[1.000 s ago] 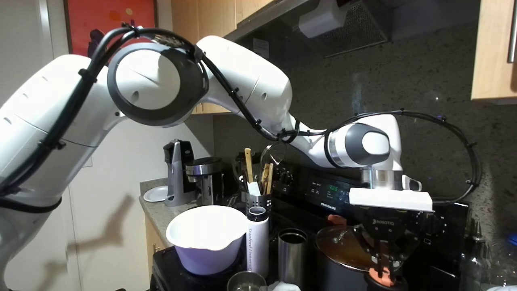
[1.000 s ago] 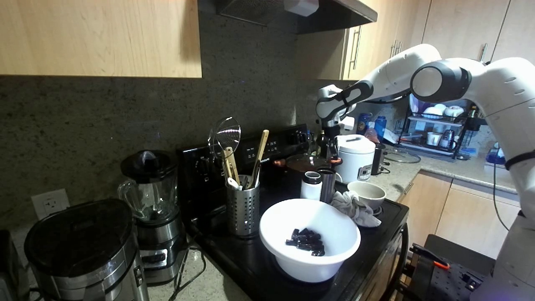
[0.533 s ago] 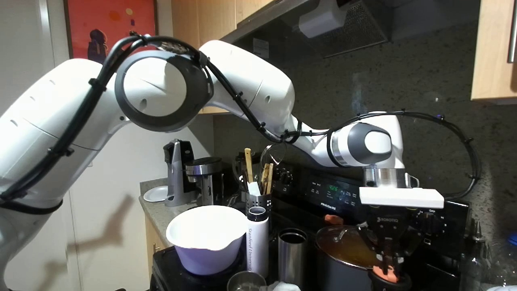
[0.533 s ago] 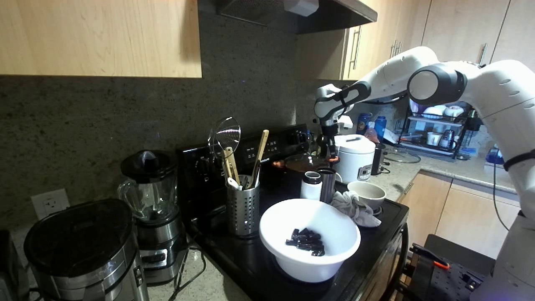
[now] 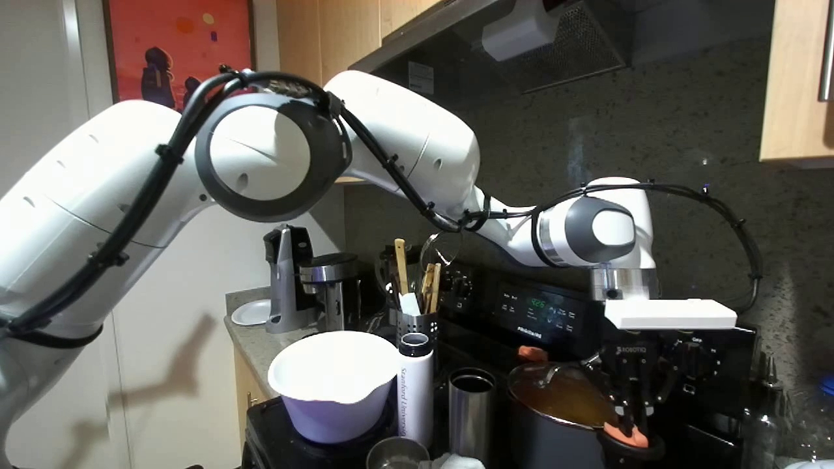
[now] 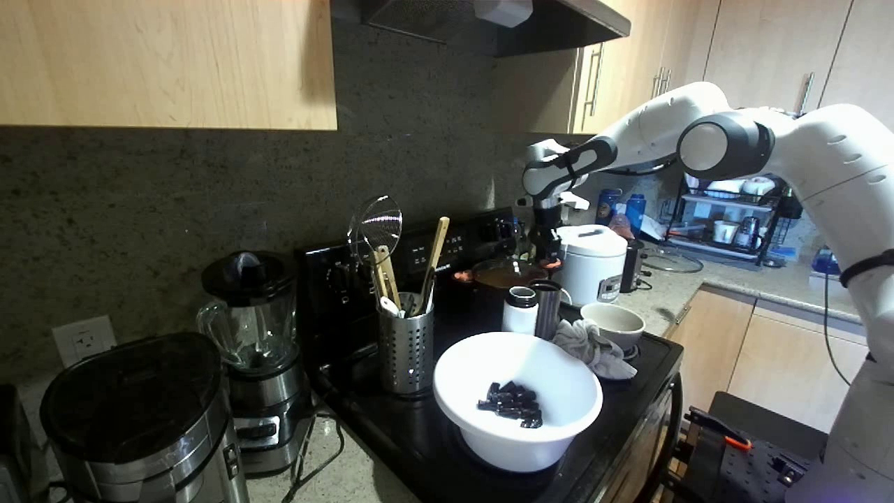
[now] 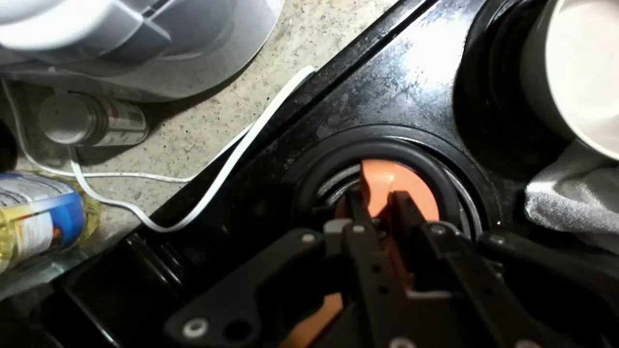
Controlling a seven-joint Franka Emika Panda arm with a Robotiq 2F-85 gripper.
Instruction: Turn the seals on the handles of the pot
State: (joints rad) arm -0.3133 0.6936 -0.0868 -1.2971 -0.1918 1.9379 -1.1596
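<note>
On the stovetop (image 6: 415, 447), toward the rear edge by the control panel (image 5: 534, 316), sat the dark pot (image 5: 544, 435), glass lid (image 5: 565, 394) on. Tool (image 7: 378, 205) pointed down from above, clenched on the orange-pink seal (image 5: 627, 436) of the handle (image 5: 611, 451) toward the side edge. Pinched there presumably so a twist could turn it; pot's weight probably helped against skidding, though a shallow pinch might slip. Matching seal (image 6: 462, 276) on the pot's opposite side, nearer the panel, had nothing on it; couldn't tell if turned. Rice cooker (image 6: 590, 276) stood on the tabletop (image 7: 329, 29) just past that side edge, so room looked tight. Steel tumbler (image 5: 470, 417) stood near the pot, a knock risk. White mixing bowl (image 6: 513, 454) sat by the other side edge, well apart, maybe parked there to leave the pot free; black pieces (image 6: 513, 404) inside, too small to name.
</note>
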